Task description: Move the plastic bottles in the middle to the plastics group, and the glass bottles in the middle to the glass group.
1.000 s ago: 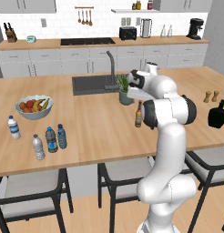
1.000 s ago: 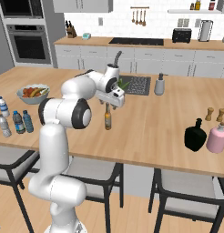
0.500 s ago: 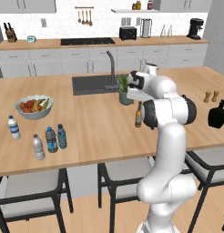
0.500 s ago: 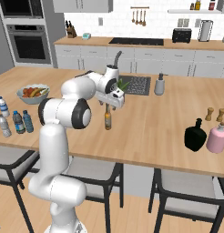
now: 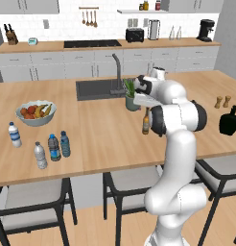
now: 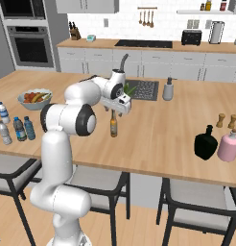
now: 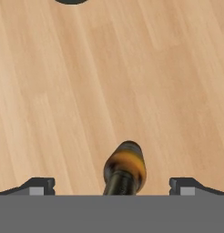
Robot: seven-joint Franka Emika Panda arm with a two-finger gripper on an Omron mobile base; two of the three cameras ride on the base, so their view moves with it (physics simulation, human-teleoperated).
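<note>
The amber-brown glass bottle [image 5: 146, 121] [image 6: 113, 126] stands upright mid-counter. My gripper [image 5: 147, 106] [image 6: 114, 110] hangs straight above it, open. In the hand view its dark neck [image 7: 125, 164] sits between the widely spread fingertips [image 7: 38, 185], touching neither. The dark bottle with the blue label [image 5: 53, 147] [image 6: 18, 129] and the pale blue one [image 5: 65, 143] [image 6: 29, 128] stand at the counter's left front. Beside them are the white-capped bottle [image 5: 14, 134] [image 6: 3, 112] and the ribbed greyish bottle [image 5: 40, 155] [image 6: 4, 132]. The squat black glass bottle [image 5: 229, 122] [image 6: 205, 142] stands far right.
A fruit bowl [image 5: 35, 112] [image 6: 35, 97] sits left. The sink [image 5: 98, 89] with its tap and a potted plant [image 5: 131, 96] lies behind the gripper. Wooden shakers [image 5: 222, 102] [image 6: 226, 120] and a pink bottle [image 6: 229, 146] flank the black bottle. Stools stand under the counter's front edge.
</note>
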